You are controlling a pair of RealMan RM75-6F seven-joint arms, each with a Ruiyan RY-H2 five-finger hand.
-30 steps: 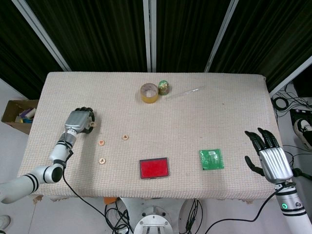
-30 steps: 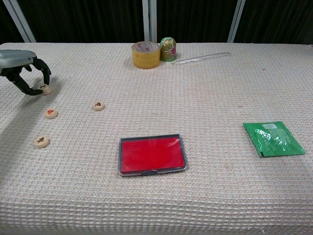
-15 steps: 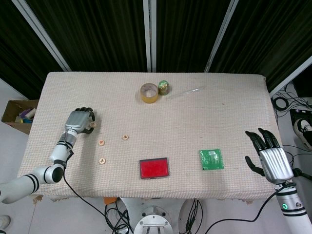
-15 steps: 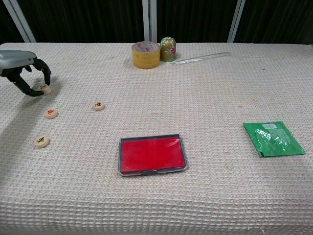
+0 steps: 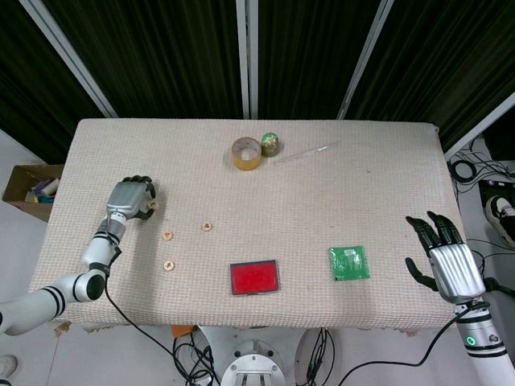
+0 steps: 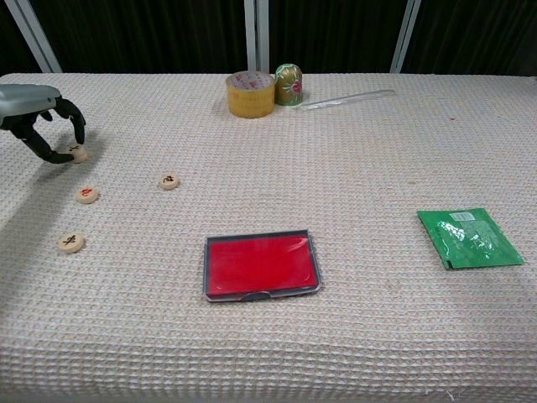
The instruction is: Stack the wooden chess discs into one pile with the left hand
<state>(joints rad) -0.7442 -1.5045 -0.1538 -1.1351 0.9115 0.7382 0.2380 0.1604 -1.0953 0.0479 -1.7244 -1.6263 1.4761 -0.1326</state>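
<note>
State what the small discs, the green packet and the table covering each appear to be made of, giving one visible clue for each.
Discs: probably wood, pale matte tan with painted characters. Green packet: likely plastic or foil film, glossy and crinkled. Table covering: woven cloth, beige with a waffle-like texture.

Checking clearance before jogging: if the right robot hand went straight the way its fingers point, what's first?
Nothing, as far as shown: the right robot hand points toward the table's far right edge, with only bare cloth ahead. Its height is unclear.
</note>
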